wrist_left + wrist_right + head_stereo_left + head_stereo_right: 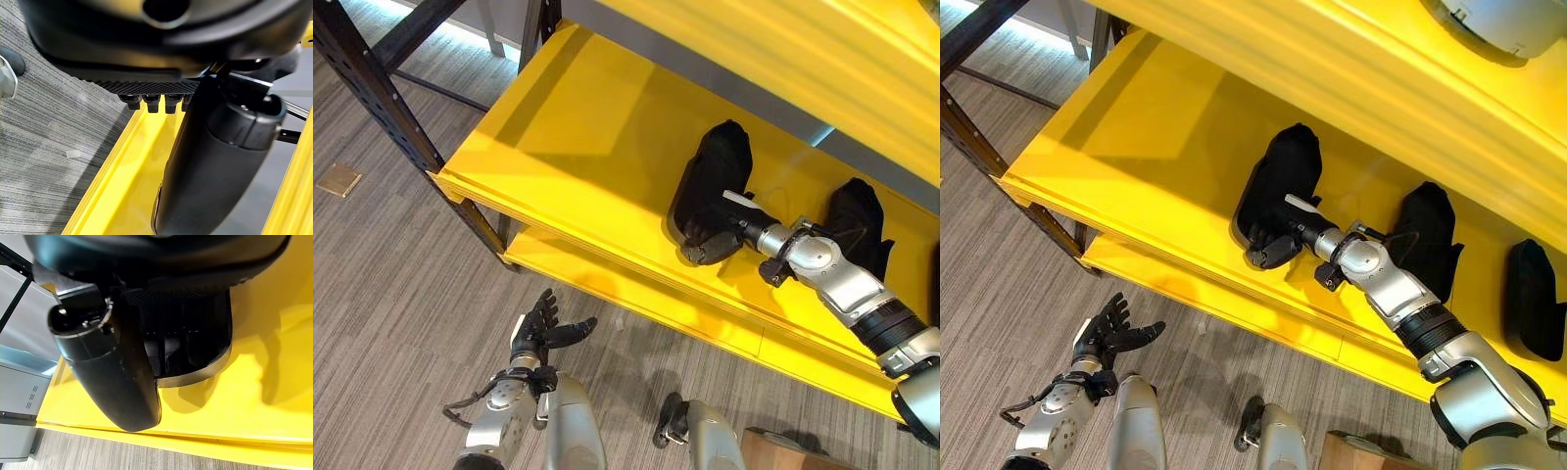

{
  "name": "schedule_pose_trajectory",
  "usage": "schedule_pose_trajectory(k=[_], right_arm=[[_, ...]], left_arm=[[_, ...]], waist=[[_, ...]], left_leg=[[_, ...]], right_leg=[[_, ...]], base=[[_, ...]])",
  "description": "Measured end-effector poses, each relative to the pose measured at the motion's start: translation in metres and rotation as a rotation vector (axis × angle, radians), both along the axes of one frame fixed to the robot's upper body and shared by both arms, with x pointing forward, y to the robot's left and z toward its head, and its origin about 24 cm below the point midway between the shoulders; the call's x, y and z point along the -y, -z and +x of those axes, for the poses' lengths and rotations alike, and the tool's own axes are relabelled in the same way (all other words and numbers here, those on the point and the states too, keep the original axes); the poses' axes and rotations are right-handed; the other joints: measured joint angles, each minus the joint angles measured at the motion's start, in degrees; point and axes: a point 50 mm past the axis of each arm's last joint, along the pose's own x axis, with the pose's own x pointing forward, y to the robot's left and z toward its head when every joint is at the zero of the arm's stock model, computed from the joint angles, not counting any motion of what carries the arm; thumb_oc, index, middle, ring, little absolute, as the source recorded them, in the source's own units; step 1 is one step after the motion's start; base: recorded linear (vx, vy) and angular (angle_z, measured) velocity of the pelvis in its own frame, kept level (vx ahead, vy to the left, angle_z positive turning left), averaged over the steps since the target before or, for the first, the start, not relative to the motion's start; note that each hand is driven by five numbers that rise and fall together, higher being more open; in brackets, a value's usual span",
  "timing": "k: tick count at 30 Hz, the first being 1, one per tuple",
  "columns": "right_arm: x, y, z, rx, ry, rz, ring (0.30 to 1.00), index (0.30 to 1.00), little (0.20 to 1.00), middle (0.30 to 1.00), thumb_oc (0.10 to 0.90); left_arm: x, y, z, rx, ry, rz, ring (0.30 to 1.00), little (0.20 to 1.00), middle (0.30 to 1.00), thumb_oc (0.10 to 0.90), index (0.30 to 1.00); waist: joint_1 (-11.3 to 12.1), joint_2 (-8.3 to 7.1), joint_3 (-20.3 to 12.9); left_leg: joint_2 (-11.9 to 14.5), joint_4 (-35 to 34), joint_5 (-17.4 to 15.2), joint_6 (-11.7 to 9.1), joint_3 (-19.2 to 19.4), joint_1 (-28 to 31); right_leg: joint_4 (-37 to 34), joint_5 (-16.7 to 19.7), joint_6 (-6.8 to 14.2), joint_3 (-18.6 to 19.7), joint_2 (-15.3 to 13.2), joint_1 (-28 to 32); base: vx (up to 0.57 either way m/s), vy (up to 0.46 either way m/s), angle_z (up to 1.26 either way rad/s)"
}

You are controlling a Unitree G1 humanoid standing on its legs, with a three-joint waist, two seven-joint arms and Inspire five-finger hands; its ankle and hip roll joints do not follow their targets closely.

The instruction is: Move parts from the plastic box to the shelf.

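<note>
While the right hand is gripping a black moulded part on the yellow shelf, fingers curled around its near end, the left hand is hanging open, holding nothing. The part looks stiff, light and smooth; its rim seems the best hold
</note>
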Motion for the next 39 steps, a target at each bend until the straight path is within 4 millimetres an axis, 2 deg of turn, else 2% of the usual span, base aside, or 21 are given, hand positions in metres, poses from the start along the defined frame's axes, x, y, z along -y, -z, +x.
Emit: schedule_pose_trajectory(k=[13, 39], right_arm=[[0.006, -0.003, 0.003, 0.046, 0.036, -0.023, 0.300, 0.300, 0.300, 0.300, 0.400], [0.019, -0.003, 0.006, 0.056, 0.082, -0.048, 0.300, 0.300, 0.300, 0.300, 0.400]], left_arm=[[-0.001, -0.001, 0.000, 0.008, -0.005, -0.002, 1.000, 1.000, 1.000, 0.900, 1.000], [-0.004, -0.003, 0.001, 0.022, -0.018, -0.003, 1.000, 1.000, 1.000, 0.900, 1.000]], waist=[[-0.3, 0.62, 0.4], [-1.3, 0.72, 0.4]], left_leg=[[-0.3, 0.6, 0.0, 0.0, 0.0, -0.7], [-0.3, 0.6, 0.0, 0.0, 0.0, -0.9]], right_leg=[[0.7, 0.0, 0.0, 0.2, -0.4, -0.7], [1.0, -0.1, 0.0, 0.3, -0.4, -1.0]], base=[[0.00, 0.000, 0.00], [0.00, 0.000, 0.00]])
